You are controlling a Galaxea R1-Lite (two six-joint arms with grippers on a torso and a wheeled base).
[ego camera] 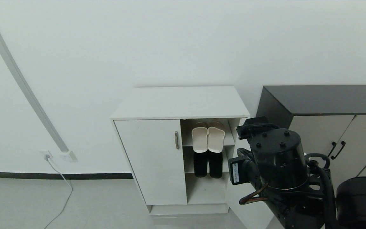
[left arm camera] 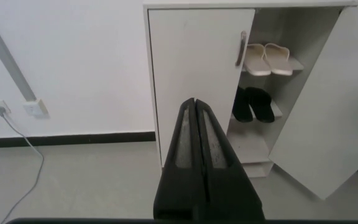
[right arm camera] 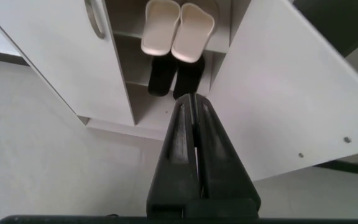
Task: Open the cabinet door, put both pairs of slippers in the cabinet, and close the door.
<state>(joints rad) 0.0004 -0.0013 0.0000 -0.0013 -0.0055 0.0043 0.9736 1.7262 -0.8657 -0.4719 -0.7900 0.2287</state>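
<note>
Nearest the cameras, the left end effector has its two fingers pressed together, gripping nothing, and is directed at the closed left door of the white cabinet. The right end effector is likewise narrowed to fingers in contact and empty. It faces the open right compartment and stands apart from both cabinet and slippers.

Beyond it, the right door stands swung outward on its hinges. The left door carries a vertical metal handle at its inner edge.

Inside the open compartment, the white slippers lie side by side on the upper shelf, and the black slippers lie side by side on the shelf below. The near ends of both pairs project past the shelf fronts.

To the robot's right, a dark-topped cabinet stands just beside the white one. On the rear wall, a socket feeds a cable running down to the floor, and a pale conduit runs diagonally.
</note>
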